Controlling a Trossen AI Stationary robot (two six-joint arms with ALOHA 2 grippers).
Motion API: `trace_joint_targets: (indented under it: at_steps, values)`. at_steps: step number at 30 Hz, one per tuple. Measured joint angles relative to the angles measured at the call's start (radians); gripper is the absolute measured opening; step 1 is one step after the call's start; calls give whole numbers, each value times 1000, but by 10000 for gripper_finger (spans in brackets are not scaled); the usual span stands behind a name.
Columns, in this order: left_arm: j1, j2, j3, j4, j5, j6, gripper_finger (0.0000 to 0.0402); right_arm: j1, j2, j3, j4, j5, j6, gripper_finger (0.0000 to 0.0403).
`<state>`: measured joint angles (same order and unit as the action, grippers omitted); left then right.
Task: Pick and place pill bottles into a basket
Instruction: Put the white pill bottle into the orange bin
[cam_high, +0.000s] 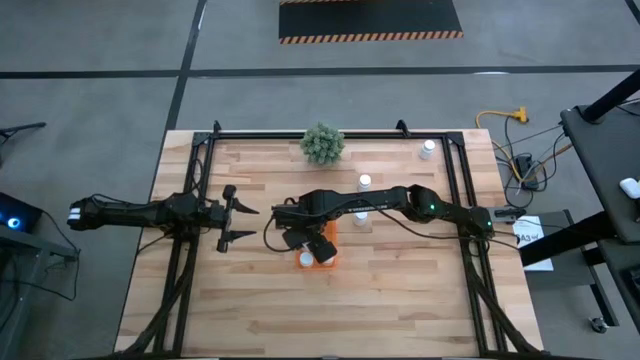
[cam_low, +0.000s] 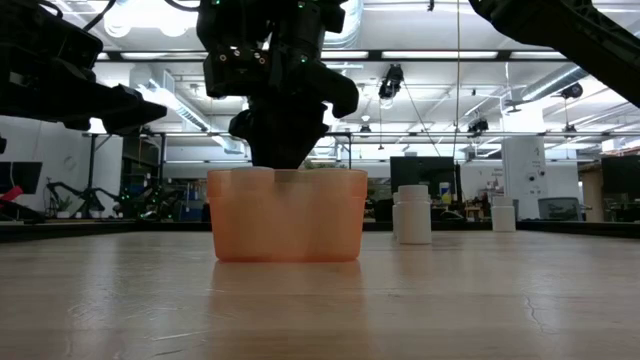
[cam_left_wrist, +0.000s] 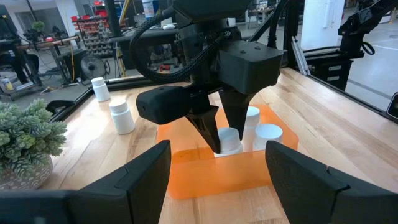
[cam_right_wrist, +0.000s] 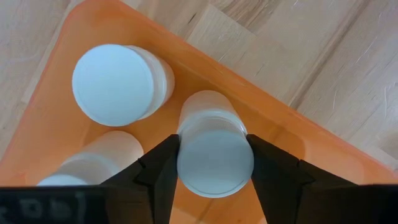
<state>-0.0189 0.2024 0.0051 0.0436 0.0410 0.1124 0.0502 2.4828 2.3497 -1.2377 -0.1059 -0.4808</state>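
Pale wooden tabletop (cam_high: 400, 290) is carrying the small orange rectangular plastic basket (cam_high: 322, 258) near centre, the right gripper (cam_high: 318, 245) dipping into it while the left gripper (cam_high: 232, 215), fingers spread, is waiting at nine o'clock. Three small white capped pill bottles (cam_high: 365, 184) are standing toward one o'clock.

Right wrist view: dark fingers (cam_right_wrist: 158, 168) are bracketing a white bottle (cam_right_wrist: 214, 155) inside the basket; release seemingly beginning, retreat upward coming next.

table (cam_high: 400, 290): pale wood planks, matt, visible grain | basket (cam_right_wrist: 81, 18): orange plastic, smooth, slightly translucent | pill bottles (cam_right_wrist: 214, 155): white plastic, smooth matt caps | right gripper (cam_right_wrist: 211, 171) fingers: black, matt
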Motion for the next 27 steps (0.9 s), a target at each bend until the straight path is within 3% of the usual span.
trace_joint_targets:
  at_steps: [27]
  values:
    - [0, 0, 0, 0, 0, 0, 245, 0, -7, 1, -21, 3, 7, 199]
